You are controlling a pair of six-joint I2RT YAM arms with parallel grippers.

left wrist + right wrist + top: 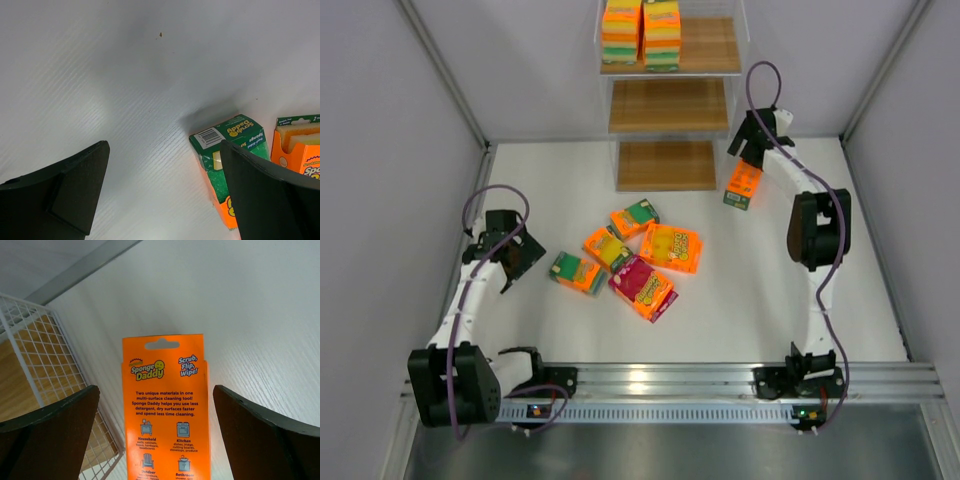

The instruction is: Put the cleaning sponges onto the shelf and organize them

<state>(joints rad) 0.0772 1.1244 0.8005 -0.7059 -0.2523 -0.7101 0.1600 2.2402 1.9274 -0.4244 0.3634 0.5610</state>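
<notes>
Right gripper [750, 158], jaws apart (left gripper [527, 262] likewise), is straddling an orange pack [743, 187] near the bench's [770, 300] far edge, and is needing to close.

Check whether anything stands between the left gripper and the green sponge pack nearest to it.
Nothing visible does. The open left gripper hangs over bare table, and the green sponge pack lies just beside it.

- cleaning sponges [642, 287]: orange packs with yellow, green or magenta faces
- shelf [668, 105]: light brown boards, white wire-grid side
- desk [740, 300]: white
- left pincer [164, 145], right pincer [155, 387]: black
</notes>
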